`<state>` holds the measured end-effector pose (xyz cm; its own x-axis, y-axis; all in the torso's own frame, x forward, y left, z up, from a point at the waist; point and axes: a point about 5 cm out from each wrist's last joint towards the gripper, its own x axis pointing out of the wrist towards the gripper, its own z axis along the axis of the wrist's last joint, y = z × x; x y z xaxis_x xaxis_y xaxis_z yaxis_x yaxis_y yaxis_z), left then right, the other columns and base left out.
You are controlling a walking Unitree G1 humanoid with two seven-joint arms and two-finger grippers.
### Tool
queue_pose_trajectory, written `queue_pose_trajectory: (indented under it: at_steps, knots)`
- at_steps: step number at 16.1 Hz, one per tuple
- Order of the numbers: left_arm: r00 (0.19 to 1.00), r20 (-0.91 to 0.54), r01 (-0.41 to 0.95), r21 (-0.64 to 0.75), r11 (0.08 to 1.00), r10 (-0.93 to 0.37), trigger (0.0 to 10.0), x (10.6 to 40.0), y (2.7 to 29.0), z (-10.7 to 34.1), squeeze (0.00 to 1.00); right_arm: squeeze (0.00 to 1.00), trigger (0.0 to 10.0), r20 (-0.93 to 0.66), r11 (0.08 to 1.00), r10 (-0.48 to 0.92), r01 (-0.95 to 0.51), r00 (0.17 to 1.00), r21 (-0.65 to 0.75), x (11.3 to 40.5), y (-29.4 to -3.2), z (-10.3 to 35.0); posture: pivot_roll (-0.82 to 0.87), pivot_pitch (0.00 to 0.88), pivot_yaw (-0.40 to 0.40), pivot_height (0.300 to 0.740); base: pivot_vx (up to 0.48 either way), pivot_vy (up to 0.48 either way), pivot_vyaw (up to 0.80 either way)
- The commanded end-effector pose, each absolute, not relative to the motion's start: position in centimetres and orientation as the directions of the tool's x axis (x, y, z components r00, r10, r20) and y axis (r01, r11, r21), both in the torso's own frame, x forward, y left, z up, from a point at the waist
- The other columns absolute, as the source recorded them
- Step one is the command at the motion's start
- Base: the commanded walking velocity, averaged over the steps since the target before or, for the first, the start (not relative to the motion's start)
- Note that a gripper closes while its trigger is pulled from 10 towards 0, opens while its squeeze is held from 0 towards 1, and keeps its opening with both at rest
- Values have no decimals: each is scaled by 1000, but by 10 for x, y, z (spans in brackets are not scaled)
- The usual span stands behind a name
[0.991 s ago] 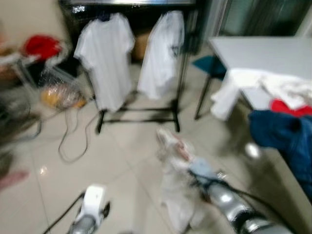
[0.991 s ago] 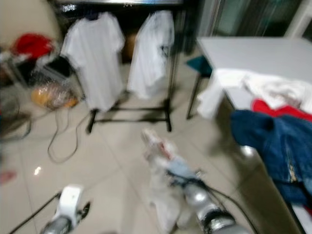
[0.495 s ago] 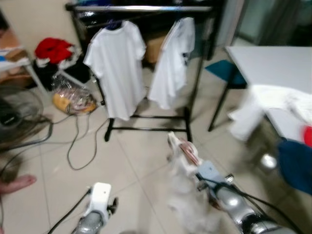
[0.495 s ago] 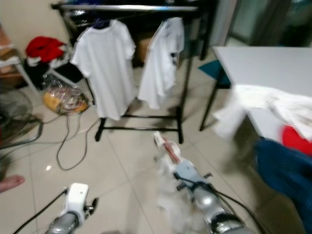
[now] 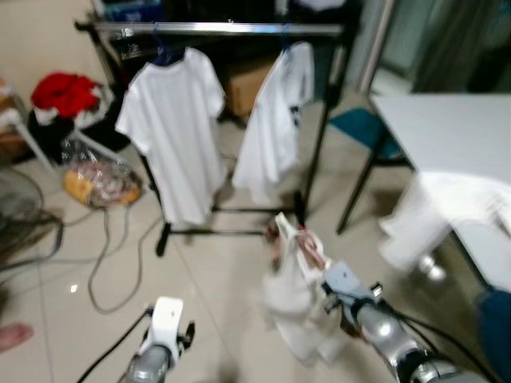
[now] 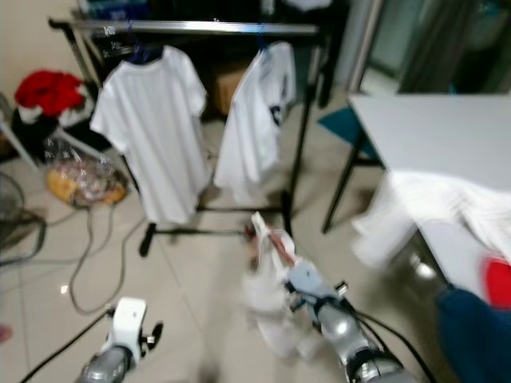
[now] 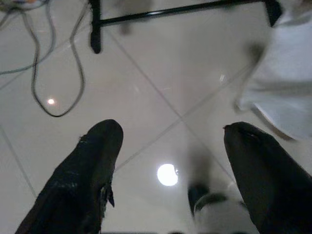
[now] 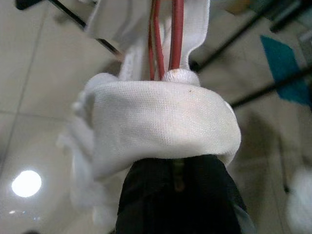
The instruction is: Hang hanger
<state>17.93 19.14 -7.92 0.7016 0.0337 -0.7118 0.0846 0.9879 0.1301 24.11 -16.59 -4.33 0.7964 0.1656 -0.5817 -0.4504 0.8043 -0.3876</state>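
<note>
Two white shirts (image 5: 172, 132) hang on the black rack (image 5: 223, 29) I see ahead, across pale tiled floor (image 5: 215, 279). A grey worktop (image 5: 447, 128) edges my right. My right gripper (image 8: 176, 181) has its fingers clamped on the red hanger (image 8: 168, 36), draped in white cloth (image 5: 299, 307). Left gripper (image 7: 170, 146) fingers spread wide over open floor.

Two shirts (image 5: 172, 136) hang on the rack (image 5: 223, 29) ahead — table (image 5: 447, 128) to its right.

I see soft indoor light and motion blur in both eye views; a lamp glare spot on the floor tiles (image 7: 167, 174) lies between my left gripper's (image 7: 168, 146) dark, unsharp fingers.
</note>
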Motion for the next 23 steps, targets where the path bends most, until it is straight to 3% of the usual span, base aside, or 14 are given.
queue_pose_trajectory:
  at_steps: [1, 23]
  knots:
    - [696, -716, 71, 144, 987, 54, 10000, 177, 199, -79, 0, 0, 10000, -551, 804, 200, -457, 810, -380, 248, -155, -38, -41, 0, 39, 740, 469, 0, 0]
    - [700, -714, 93, 140, 986, 35, 10000, 175, 196, -80, 0, 0, 10000, -541, 826, 193, -433, 819, -361, 247, -156, -38, -36, 0, 41, 740, 439, 0, 0]
